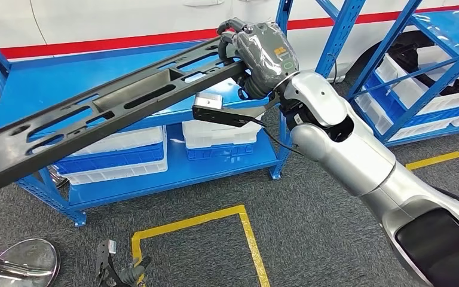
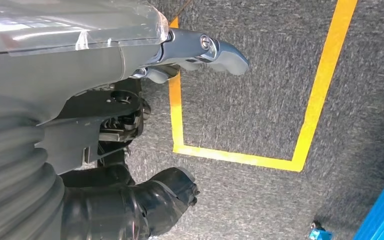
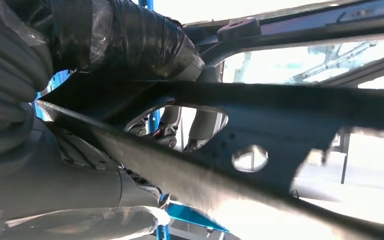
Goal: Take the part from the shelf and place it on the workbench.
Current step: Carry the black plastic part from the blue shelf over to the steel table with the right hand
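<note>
The part (image 1: pixel 113 107) is a long black slotted metal beam, and it hangs slanted in the air above the top board of the blue shelf (image 1: pixel 54 81). My right hand (image 1: pixel 264 55) grips its far right end, fingers wrapped over the edge. The beam's other end reaches down past the head view's left edge. Up close, the part (image 3: pixel 290 115) crosses the right wrist view, with dark fingers (image 3: pixel 145 42) closed over it. My left hand (image 2: pixel 145 125) hangs over the grey carpet, holding nothing, its thumb (image 2: pixel 215 50) held apart from the dark fingers (image 2: pixel 165 197).
White and blue bins (image 1: pixel 119 152) stand on the shelf's lower board. A second blue rack (image 1: pixel 430 78) with white bins and black parts stands at the right. Yellow tape (image 1: pixel 245 230) marks a box on the carpet. A white car with a red stripe stands behind.
</note>
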`<state>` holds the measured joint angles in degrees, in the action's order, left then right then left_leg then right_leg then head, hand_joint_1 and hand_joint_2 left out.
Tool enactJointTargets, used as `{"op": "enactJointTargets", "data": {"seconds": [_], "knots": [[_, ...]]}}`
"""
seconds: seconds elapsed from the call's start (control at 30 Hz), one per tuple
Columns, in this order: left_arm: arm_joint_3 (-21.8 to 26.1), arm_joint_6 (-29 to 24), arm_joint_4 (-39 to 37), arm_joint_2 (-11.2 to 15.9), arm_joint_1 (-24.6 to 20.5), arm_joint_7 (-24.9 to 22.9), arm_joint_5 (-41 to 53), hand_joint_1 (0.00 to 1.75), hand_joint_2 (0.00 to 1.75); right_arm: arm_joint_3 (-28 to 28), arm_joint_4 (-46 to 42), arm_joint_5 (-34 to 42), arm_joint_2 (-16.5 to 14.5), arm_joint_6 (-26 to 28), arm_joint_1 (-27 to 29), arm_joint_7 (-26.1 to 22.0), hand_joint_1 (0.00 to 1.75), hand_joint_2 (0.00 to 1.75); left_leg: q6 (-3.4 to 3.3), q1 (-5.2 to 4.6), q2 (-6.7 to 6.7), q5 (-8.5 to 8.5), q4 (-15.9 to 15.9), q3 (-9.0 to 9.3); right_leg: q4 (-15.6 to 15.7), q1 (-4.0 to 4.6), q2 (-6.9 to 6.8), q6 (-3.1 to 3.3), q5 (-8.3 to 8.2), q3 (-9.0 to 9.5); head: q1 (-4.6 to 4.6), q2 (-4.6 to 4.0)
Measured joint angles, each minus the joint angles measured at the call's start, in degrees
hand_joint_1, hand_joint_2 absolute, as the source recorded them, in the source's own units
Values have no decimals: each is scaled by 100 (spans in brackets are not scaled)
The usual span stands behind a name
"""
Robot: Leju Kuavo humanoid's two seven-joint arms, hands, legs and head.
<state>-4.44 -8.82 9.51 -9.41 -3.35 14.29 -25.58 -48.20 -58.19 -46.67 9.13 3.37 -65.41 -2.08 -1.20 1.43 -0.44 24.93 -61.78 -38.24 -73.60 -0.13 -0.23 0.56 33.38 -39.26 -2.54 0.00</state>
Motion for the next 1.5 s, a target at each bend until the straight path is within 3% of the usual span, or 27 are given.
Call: {"op": "enactJointTargets", "data": {"seconds": [0.07,0.13,0.2,0.23,0.3,0.4,0.47,0.53,0.6,0.67,0.73,0.77,0.83,0.9,0.97,1.0,1.03,1.1,1.17,1.2,1.27,1.33,1.4,1.47,1.5], "knots": [[0,5,0,-11,-3,0,3,0,175,5,7,1,0,1,-19,-1,175,175,-2,-24,-9,-17,16,13,760,60,8,151,-368,389,-5,0],[1,21,0,-22,-10,-2,16,0,175,17,10,3,-2,2,-46,-1,175,175,37,-13,0,-64,57,12,1236,126,8,268,-530,594,3,0],[1,34,0,-37,-16,-7,36,0,175,27,19,17,-2,7,-57,1,175,175,107,11,33,-124,119,18,1364,167,15,309,-579,599,19,0],[0,36,0,-45,-19,-10,42,0,175,33,22,26,-4,10,-54,1,175,175,138,13,54,-133,141,20,1450,148,22,312,-627,629,19,0],[0,32,1,-45,-25,-13,51,0,175,52,31,42,-14,26,-54,1,175,175,184,-5,70,-18,29,-34,1652,101,52,309,-752,699,15,0],[0,9,1,-21,-27,-23,55,0,175,61,46,47,-34,55,-40,0,175,175,230,-12,64,470,-897,-419,1702,81,141,299,-843,676,12,0],[0,-1,0,-7,-22,-31,56,0,175,60,64,44,-39,56,-11,-1,175,175,266,-7,63,543,-1272,-561,1625,78,241,283,-839,611,13,0],[0,-2,0,4,-23,-32,60,0,175,60,82,37,-39,55,-2,-2,175,175,284,7,10,257,-816,-306,1512,63,365,239,-809,538,13,0],[0,2,0,12,-28,-30,66,0,175,60,92,31,-39,55,-9,-4,175,175,256,33,-198,80,-191,32,1362,44,488,166,-760,442,15,0],[-1,11,0,15,-26,-30,77,0,175,61,98,29,-43,55,-17,-4,175,175,187,29,-323,109,5,136,1269,32,595,96,-744,340,15,0],[-1,19,0,14,-27,-26,89,0,175,66,111,26,-33,55,-18,-4,175,175,109,16,-235,83,30,139,1266,17,698,32,-771,283,14,1],[-1,21,0,14,-36,-20,94,0,175,72,117,25,-22,55,-22,-4,175,175,72,23,-175,64,56,147,1256,17,670,4,-765,270,18,1],[-2,26,1,12,-51,-8,102,0,175,85,131,20,-5,54,-48,-4,175,175,3,49,-33,29,116,162,968,19,414,-62,-575,129,37,1],[-4,28,1,15,-51,-2,103,0,175,90,142,16,-1,53,-61,-4,175,175,-25,45,116,23,135,164,326,-13,136,-134,-241,-175,54,0],[-4,28,0,18,-49,-1,103,0,175,89,153,16,2,52,-45,-4,175,175,-26,47,267,27,135,162,-147,-65,56,-182,-114,-404,55,0],[-4,28,0,19,-51,-1,103,0,175,89,159,16,4,51,-39,-4,175,175,-23,49,341,30,135,164,-132,-86,29,-195,-188,-394,55,0],[-4,28,0,18,-54,0,103,0,175,90,165,16,6,51,-40,-4,175,175,-17,51,407,34,136,171,134,-98,-10,-194,-361,-254,55,0],[-4,28,0,14,-60,0,103,0,175,96,168,16,7,51,-57,-4,175,175,6,48,532,41,146,198,932,-67,-234,-158,-691,169,54,0],[-4,27,0,9,-63,-2,102,0,175,103,167,16,7,52,-79,-4,175,175,59,39,639,39,175,229,1386,-1,-415,-93,-812,385,54,0],[-4,25,0,7,-63,-5,100,0,175,105,168,16,9,51,-84,-4,175,175,94,37,699,33,198,248,1406,27,-407,-63,-809,375,55,0],[-4,20,1,-4,-70,-12,97,0,175,107,164,15,20,50,-87,-4,175,175,173,39,808,37,240,296,1477,16,-259,4,-867,383,50,1],[-5,17,2,-9,-81,-15,95,0,175,114,157,8,22,46,-104,-4,175,175,219,44,616,174,95,254,1597,-15,-118,71,-942,439,43,1],[-7,19,1,-4,-68,-27,95,0,175,114,155,-3,-10,31,-118,1,175,175,206,38,248,504,-515,-24,1645,-12,32,118,-983,452,40,1],[-8,22,0,0,-38,-45,96,0,175,100,157,-23,-56,1,-110,16,175,175,186,16,92,741,-1177,-352,1615,19,218,148,-982,428,40,0],[-9,24,0,2,-30,-50,98,0,175,91,159,-41,-73,-15,-107,31,175,175,178,8,71,714,-1271,-409,1590,34,313,159,-974,419,40,0]]}}
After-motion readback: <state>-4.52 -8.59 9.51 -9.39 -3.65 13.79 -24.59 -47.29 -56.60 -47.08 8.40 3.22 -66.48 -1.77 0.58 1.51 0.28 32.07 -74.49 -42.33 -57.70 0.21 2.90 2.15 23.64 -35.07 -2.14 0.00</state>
